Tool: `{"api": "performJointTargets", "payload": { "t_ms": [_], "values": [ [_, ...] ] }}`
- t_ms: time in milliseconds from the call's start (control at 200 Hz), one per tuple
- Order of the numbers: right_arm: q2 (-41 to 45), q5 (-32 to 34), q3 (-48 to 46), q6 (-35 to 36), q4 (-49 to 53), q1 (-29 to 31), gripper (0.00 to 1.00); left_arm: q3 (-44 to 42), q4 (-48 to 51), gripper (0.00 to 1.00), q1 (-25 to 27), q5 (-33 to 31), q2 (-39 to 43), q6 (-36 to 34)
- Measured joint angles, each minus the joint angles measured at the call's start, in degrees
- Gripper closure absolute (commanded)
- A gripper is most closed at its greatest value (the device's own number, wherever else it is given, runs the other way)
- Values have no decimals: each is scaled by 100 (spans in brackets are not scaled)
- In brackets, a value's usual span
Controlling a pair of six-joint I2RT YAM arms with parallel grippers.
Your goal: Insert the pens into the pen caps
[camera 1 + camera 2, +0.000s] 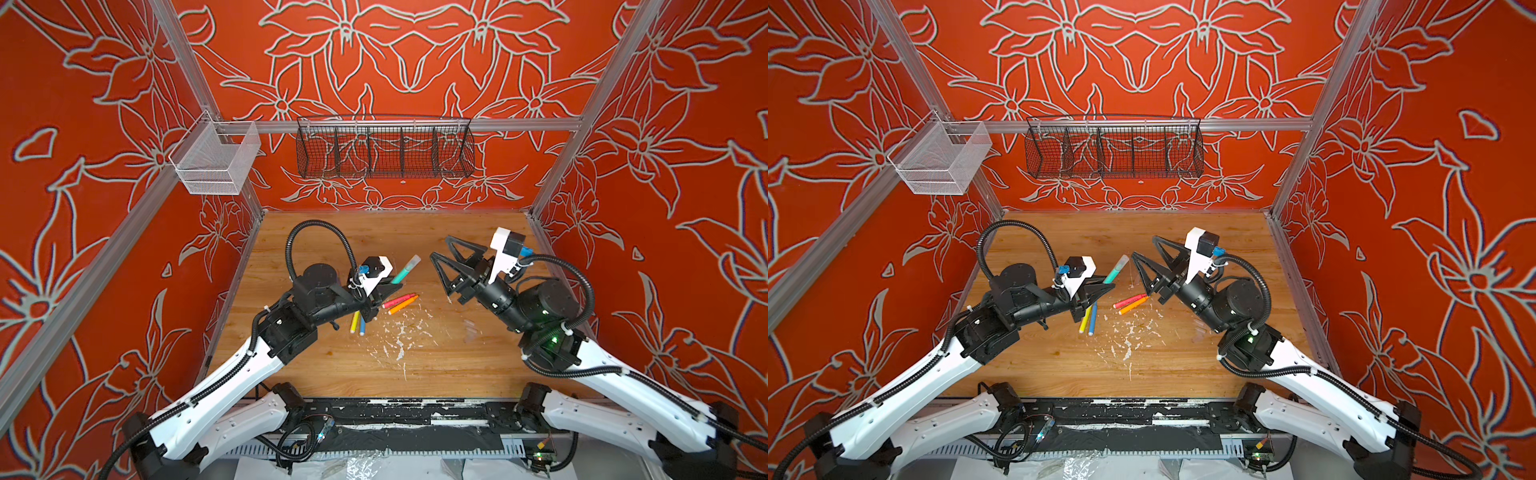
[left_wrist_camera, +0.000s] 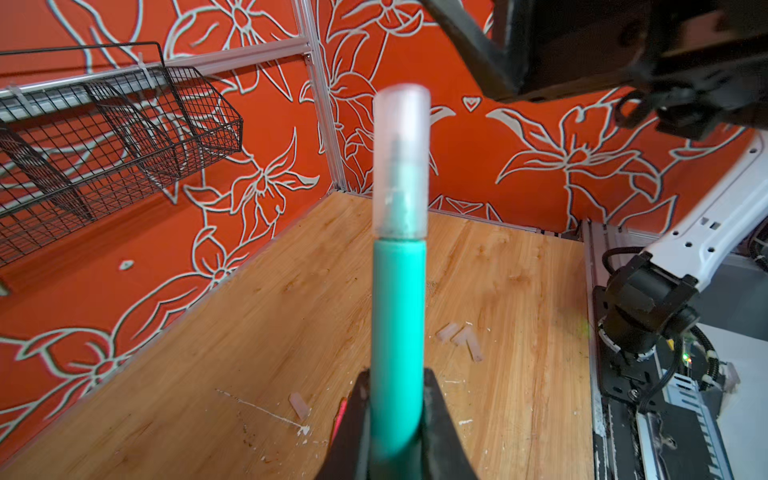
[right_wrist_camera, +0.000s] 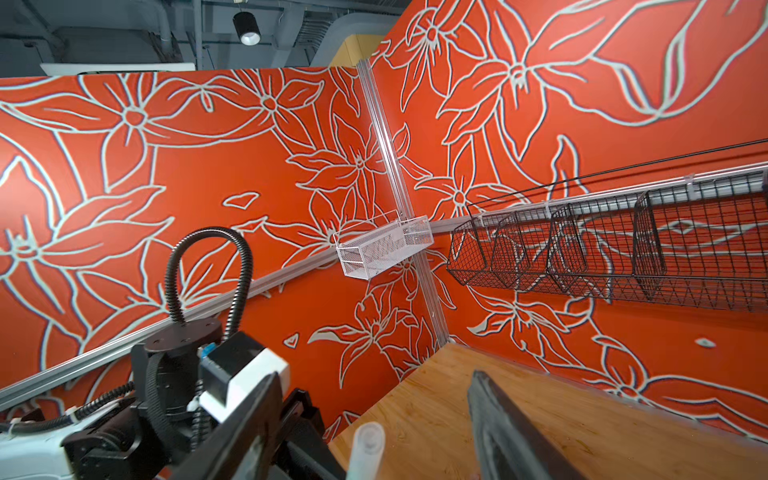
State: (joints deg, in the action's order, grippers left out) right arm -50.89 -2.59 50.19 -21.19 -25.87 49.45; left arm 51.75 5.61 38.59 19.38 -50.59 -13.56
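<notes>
My left gripper is shut on a green pen, held slanting up off the table. A clear pen cap sits over its tip. My right gripper stands open just right of that capped end; the cap shows between its fingers, touching neither. On the table lie a pink-red pen and an orange pen side by side. A yellow pen and a blue pen lie partly under the left wrist.
Loose clear caps lie on the wooden table among white paint flecks. A black wire basket hangs on the back wall and a white mesh basket at the back left corner.
</notes>
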Motion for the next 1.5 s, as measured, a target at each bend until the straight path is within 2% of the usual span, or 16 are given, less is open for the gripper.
{"api": "performJointTargets", "payload": {
  "t_ms": [150,410,625,801,926,1056,1241,1501],
  "values": [
    [-474,-398,157,-472,162,-304,34,-330,-295,100,0,201,254,63],
    [-874,-951,393,-907,529,-339,36,-273,-452,100,0,66,-448,260],
    [-997,-1128,404,-1119,575,-339,55,-278,-461,100,0,31,-101,400],
    [-1163,-1386,527,-1309,551,-291,82,-282,-409,100,-2,-28,-15,522],
    [-1172,-1412,562,-1279,597,-243,92,-295,-409,100,-7,-44,-2,588],
    [-1172,-1368,562,-1268,634,-166,100,-302,-396,100,0,-92,-2,688],
    [-1078,-1078,424,-1261,564,15,100,-428,-516,100,15,-76,48,968],
    [-931,144,26,-1163,538,684,100,-892,-752,100,61,122,175,1270]
  ]
}}
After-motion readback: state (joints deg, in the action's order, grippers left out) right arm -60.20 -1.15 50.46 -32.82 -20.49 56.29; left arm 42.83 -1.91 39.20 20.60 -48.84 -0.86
